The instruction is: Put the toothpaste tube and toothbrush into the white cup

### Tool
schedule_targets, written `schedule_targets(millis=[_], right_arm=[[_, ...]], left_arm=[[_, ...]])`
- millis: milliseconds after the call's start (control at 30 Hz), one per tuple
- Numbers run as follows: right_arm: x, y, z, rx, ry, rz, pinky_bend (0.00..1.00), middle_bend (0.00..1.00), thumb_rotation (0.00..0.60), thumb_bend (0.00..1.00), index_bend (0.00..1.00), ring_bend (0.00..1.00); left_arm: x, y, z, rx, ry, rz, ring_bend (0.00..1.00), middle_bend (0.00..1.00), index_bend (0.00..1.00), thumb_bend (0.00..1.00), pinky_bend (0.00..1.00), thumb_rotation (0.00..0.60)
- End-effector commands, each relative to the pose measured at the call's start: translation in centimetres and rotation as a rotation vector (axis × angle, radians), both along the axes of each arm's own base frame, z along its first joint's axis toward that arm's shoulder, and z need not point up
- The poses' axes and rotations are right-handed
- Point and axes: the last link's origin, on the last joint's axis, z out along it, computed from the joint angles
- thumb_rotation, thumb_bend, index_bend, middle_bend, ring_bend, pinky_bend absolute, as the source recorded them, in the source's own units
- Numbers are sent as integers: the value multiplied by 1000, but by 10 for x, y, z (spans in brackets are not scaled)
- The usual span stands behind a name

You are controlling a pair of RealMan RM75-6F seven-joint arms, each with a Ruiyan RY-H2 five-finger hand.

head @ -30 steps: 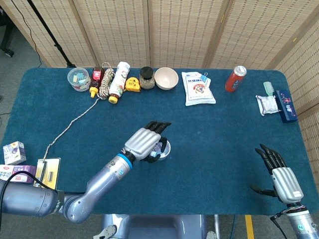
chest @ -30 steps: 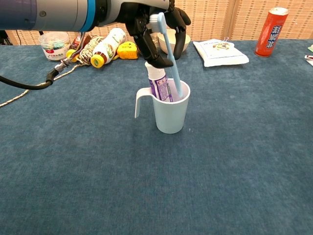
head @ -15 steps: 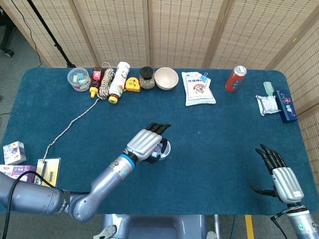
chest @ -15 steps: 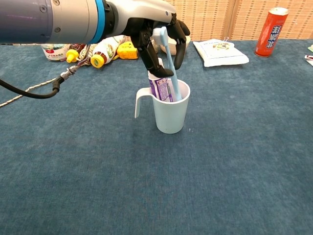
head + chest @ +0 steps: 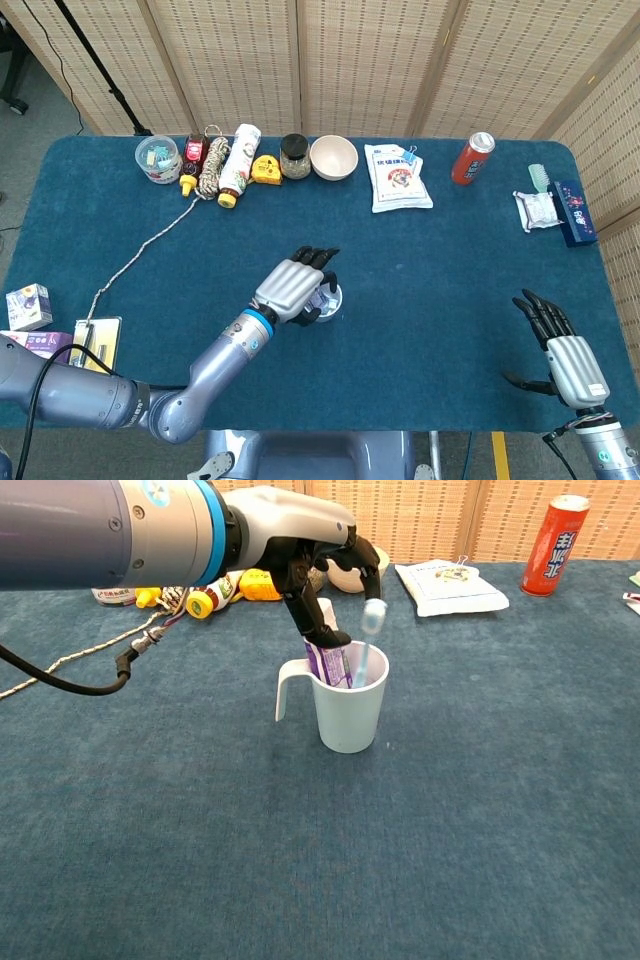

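The white cup (image 5: 348, 715) stands upright mid-table, handle to the left; the head view shows the cup (image 5: 331, 299) partly under my left hand (image 5: 295, 285). A purple-and-white toothpaste tube (image 5: 325, 660) stands inside it. The light blue toothbrush (image 5: 364, 640) is also in the cup, blurred, its head leaning toward the right rim. My left hand (image 5: 320, 570) hovers just above the cup with fingers apart, and no finger plainly touches the brush. My right hand (image 5: 560, 352) hovers open near the table's front right corner, holding nothing.
Along the far edge stand a red can (image 5: 555, 532), a white packet (image 5: 450, 585), a white bowl (image 5: 333, 156), a jar (image 5: 294, 156), a bottle (image 5: 239, 160) and a rope (image 5: 150, 240). Small boxes (image 5: 28, 305) lie at the left edge, more items (image 5: 555, 208) at the right.
The toothbrush has dropped deeper into the cup and tipped to the right, out of my left hand's hold. That hand has come slightly lower. The right hand has not moved.
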Motion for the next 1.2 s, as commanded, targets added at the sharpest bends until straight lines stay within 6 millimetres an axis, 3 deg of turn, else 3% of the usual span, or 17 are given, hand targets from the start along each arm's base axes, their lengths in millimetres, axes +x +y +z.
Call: schedule_targets(millis=[33,300,467,633,833,900,933,1200], right_arm=[[0,0,0,0,-1,-1,64,0,600,73,0,0],[0,0,0,2,-1,0,64,0,600,73,0,0],[1,1,-1,4,1,3,64,0,600,74,0,0],[1,1,-1,0,6,6,64,0,600,73,0,0],[1,1,0,-8,17,9,55,0,600,73,0,0],[2,1,1,-14,26,13,38,0,600,72,0,0],[3,2,1,-20,47,20,30,0,600,72,0,0],[0,2,4,-88,199,14,0,0,600,71,0,0]], left_arm=[[0,0,1,0,-3,0,0,0,329,365,0,600],[5,-4,21,3,-66,-13,0,0,177,359,0,600],[2,-8,57,54,-103,-34,0,0,5,351,0,600],[-19,-16,98,152,-64,-66,0,0,0,348,0,600],[-80,-36,146,314,78,-53,0,0,0,348,0,600],[-111,-46,161,377,102,-33,0,0,0,348,0,600],[-158,-58,175,443,151,47,0,0,0,348,0,600],[-298,-124,184,557,99,140,0,0,0,348,0,600]])
